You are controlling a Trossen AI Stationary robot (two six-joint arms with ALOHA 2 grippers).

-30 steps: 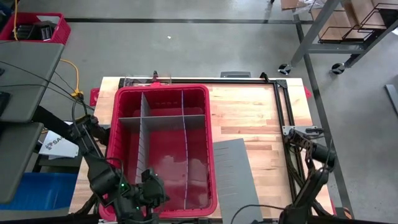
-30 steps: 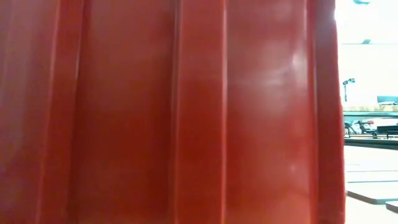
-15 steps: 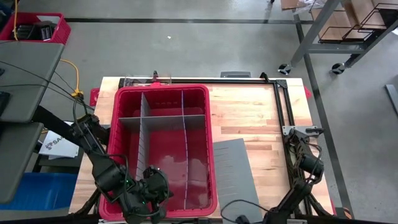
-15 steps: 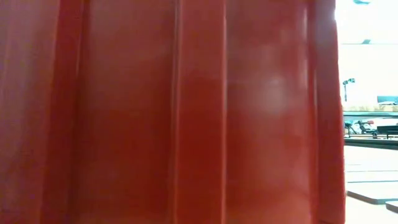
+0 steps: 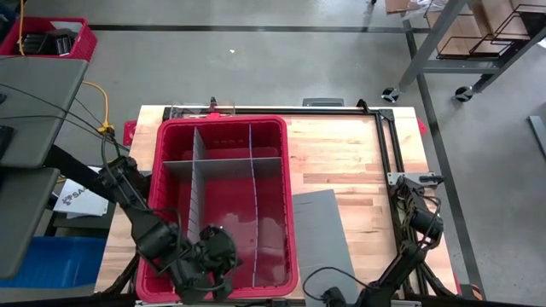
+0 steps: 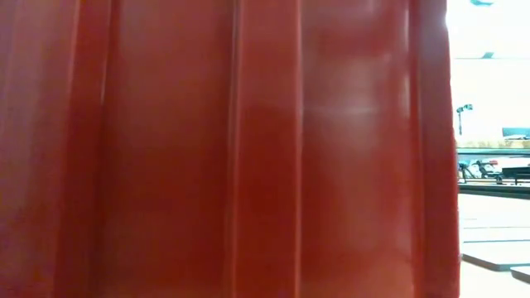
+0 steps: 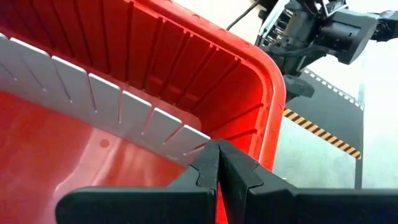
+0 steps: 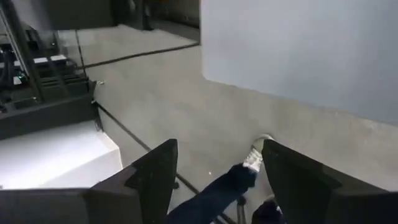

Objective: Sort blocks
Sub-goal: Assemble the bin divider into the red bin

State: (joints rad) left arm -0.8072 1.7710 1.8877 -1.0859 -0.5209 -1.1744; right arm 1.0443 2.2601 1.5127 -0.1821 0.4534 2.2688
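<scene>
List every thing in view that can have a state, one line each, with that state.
Red bin: upright on the table, no blocks visible inside.
Grey dividers: standing slotted in the bin, splitting it into compartments.
Loose divider sheet: lying flat on the table beside the bin.
Left gripper: jaws shut, empty, over the bin's near end.
Right gripper: jaws open, empty, off the table's near edge.

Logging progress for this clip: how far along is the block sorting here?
Nothing looks sorted yet: no blocks show in any view, and the visible compartments of the red bin between its grey dividers look bare. In hand: the left pincer is shut, empty, at rim height over the bin near its corner. The right pincer is open, aimed out at the room's floor. All sorting remains.
</scene>
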